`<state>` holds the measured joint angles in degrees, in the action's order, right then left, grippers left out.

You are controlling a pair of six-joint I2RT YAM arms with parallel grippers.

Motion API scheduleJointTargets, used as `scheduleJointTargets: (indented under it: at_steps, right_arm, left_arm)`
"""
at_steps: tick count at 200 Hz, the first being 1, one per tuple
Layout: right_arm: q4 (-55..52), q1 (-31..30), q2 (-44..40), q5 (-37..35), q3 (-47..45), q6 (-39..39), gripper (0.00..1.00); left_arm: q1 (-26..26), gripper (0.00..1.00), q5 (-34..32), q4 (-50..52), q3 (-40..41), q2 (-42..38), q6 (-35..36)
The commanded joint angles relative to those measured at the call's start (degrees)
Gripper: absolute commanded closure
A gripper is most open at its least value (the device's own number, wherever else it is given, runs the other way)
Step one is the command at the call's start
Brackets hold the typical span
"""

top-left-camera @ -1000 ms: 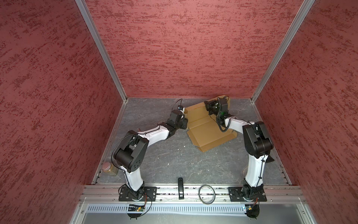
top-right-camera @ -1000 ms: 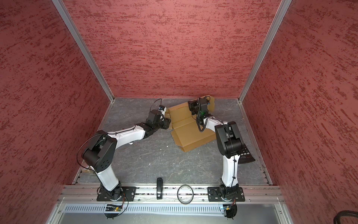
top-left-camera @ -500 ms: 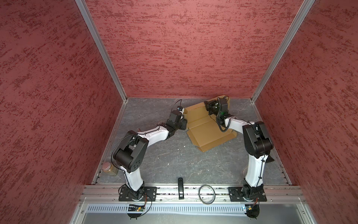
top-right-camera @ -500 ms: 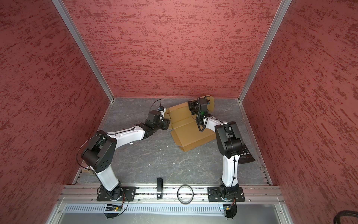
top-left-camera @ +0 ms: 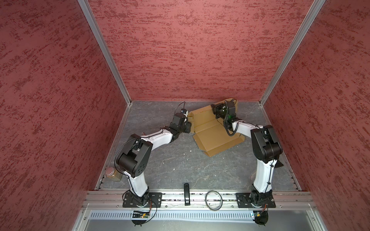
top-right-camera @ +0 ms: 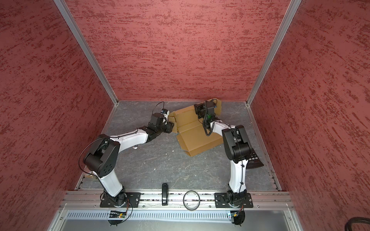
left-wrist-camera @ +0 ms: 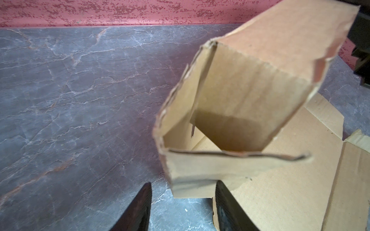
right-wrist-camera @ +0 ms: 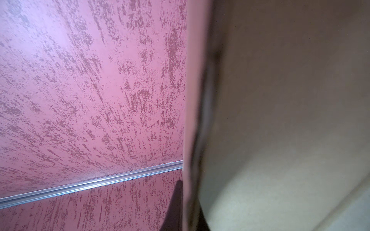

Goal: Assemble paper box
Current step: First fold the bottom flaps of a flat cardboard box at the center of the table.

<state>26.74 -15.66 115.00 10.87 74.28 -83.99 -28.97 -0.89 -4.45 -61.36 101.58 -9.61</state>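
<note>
- almost nothing shifts over the last second: both arms stay put, and the paper box (top-left-camera: 217, 138) lies in the same spot on the far right part of the grey table (top-left-camera: 170, 160), close to the back wall (top-left-camera: 190, 60).
- the right gripper (right-wrist-camera: 188, 216) stays clenched on the box's raised far flap (top-left-camera: 235, 103). in the right wrist view the cardboard edge runs straight into its jaws, and in both top views that flap stands up near the wall.
- the left gripper (left-wrist-camera: 182, 192) stays released, with its jaws half apart, at the left edge of the box. the folded-up side flap (left-wrist-camera: 200, 170) sits just ahead of its fingers (left-wrist-camera: 226, 204); one seems to touch the flap and the other stands clear.
- the near panel of the box is flat on the table, and only the far flap and the left side flap are folded up into something like walls.
- this stillness looks like a hold. the right arm seems to brace the sheet while the left lines up on the side flap.
- the assembly looks early, with most folds not yet made.
</note>
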Motion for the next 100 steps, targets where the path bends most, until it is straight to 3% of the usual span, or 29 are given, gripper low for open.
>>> scheduleJointTargets:
  at_steps: [1, 100]
  right_arm:
    - [0.59, -0.34, 0.18, -0.51, 1.13, -1.36, 1.00]
    - [0.27, -0.29, -0.17, -0.28, 1.47, -0.92, 1.00]
  left_arm:
    - [0.14, 0.48, 2.12, -2.02, 0.13, 1.19, 1.16]
    - [-0.22, 0.51, 4.11, -2.74, -1.50, 3.30, 1.39]
